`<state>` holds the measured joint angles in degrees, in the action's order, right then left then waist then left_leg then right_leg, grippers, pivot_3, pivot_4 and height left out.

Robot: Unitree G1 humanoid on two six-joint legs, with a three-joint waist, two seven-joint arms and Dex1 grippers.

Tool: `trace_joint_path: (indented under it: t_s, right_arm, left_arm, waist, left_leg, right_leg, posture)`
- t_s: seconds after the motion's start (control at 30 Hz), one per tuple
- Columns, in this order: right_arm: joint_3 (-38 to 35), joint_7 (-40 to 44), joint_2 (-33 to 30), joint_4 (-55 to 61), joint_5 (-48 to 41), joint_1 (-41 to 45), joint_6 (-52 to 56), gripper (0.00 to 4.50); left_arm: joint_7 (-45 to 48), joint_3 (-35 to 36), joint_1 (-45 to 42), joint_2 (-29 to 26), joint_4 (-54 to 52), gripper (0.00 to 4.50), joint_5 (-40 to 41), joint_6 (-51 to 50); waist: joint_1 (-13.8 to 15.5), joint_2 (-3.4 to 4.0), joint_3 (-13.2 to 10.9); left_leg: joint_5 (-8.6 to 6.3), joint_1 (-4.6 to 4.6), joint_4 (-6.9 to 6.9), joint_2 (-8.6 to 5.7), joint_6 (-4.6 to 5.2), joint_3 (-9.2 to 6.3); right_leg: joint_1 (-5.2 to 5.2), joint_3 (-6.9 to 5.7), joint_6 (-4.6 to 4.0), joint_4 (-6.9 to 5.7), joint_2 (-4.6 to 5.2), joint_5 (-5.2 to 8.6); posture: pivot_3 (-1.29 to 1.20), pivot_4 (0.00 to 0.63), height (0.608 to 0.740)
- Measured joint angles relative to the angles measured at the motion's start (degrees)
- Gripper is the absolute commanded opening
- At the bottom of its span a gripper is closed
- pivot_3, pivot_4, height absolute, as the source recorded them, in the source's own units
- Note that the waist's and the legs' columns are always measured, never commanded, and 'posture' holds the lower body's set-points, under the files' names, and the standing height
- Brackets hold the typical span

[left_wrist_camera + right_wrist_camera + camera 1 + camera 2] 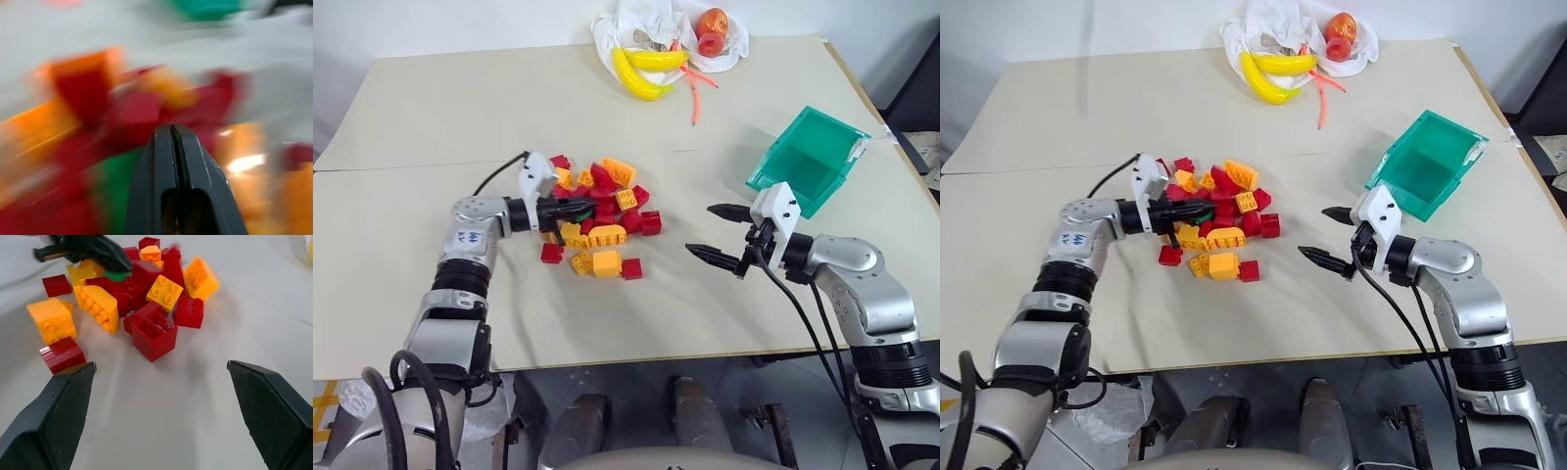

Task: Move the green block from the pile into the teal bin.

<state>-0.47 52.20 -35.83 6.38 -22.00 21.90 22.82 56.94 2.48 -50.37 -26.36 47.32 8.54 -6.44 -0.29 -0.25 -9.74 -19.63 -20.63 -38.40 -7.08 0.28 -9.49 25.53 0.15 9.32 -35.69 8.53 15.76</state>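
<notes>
We note a cream-coloured table (724, 294) carrying all items. At its far right the teal bin (808, 159) rests upright, its open mouth facing up. At the far edge a white cloth (636, 24) holds two bananas (646, 69) and two red fruits (711, 29); a thin orange strip (695, 98) lies just beside it.

The pile (602, 215) of red and yellow-orange studded bricks sits left of centre, well apart from the bin. A few red bricks lie loose at its near edge.

The right gripper (722, 235) hovers between pile and bin, its two black fingers spread wide and holding nothing; its fingertips point toward the pile.

The left gripper (582, 208) reaches into the pile from the left, fingers pressed together with no gap and nothing between them.

The green block (117, 275) lies within the pile, mostly hidden among red bricks, immediately at the tips of the closed left gripper.
</notes>
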Motion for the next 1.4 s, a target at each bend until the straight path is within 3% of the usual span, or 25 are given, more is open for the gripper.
trace_joint_path:
  t_s: [0.27,0.53,0.67,0.9,1.03,1.23,1.4]
  right_arm:
    - [0.19,0.05,0.10,-0.92,0.53,1.67,-0.26,4.50]
    - [0.27,-0.02,0.38,-1.38,1.14,1.86,-0.35,4.50]
    - [0.27,-0.09,0.45,-1.48,1.34,1.76,-0.40,4.50]
    - [0.26,-0.12,0.45,-2.10,1.61,1.79,-0.91,4.50]
    - [0.25,-0.01,0.48,-2.42,1.65,1.98,-1.59,4.50]
    - [0.31,0.51,0.86,-5.58,1.96,3.70,-2.73,4.50]
    - [0.80,0.60,1.93,-6.51,2.73,4.90,-3.97,4.50]
  left_arm:
    - [-6.45,-1.68,-2.78,-1.50,-2.81,0.05,-1.86,-12.10]
    - [2.67,-8.62,-1.57,-2.50,-9.44,0.05,-2.77,-21.62]
    - [4.51,-9.00,0.03,-2.48,-12.38,0.05,-1.90,-23.60]
    - [2.56,-3.26,3.23,-3.29,-15.66,0.05,1.26,-18.07]
    - [0.41,-3.22,4.39,-5.68,-23.31,0.90,1.29,-24.41]
    - [-0.14,-9.02,5.11,-8.17,-38.38,2.73,1.33,-39.29]
    - [0.06,-14.43,2.04,-8.74,-44.27,4.26,1.25,-45.49]
  waist:
    - [0.17,0.00,0.02]
    - [0.11,0.10,0.09]
    - [-0.13,0.05,0.06]
    - [0.18,0.01,0.03]
    - [0.14,0.01,0.03]
    - [0.19,0.01,0.03]
    - [0.18,0.01,0.03]
  left_leg:
    - [-0.02,0.01,-0.31,-0.06,0.02,0.02]
    - [-0.03,0.10,-0.33,-0.06,0.02,0.14]
    - [-0.04,0.09,-0.27,0.00,0.01,0.19]
    - [-0.05,0.01,-0.35,0.00,0.02,0.17]
    - [-0.08,-0.02,-0.37,-0.02,0.07,0.17]
    - [-0.10,-0.04,-0.45,-0.03,0.10,0.17]
    - [-0.11,-0.07,-0.44,-0.02,0.10,0.17]
  right_leg:
    - [-0.06,0.06,0.05,-0.14,0.01,-0.03]
    - [-0.07,0.18,0.05,-0.18,0.00,-0.03]
    - [-0.03,0.21,0.04,-0.20,-0.03,-0.03]
    - [-0.01,0.19,0.05,-0.08,-0.02,-0.05]
    - [-0.01,0.20,0.07,-0.16,-0.01,-0.07]
    - [-0.01,0.22,0.08,-0.16,-0.01,-0.07]
    - [-0.01,0.20,0.09,-0.13,-0.02,-0.08]
  posture:
    - [0.00,0.150,0.740]
    - [0.00,0.150,0.740]
    - [0.00,0.150,0.740]
    - [0.00,0.150,0.740]
    - [0.00,0.150,0.740]
    - [0.00,0.150,0.740]
    - [0.00,0.150,0.740]
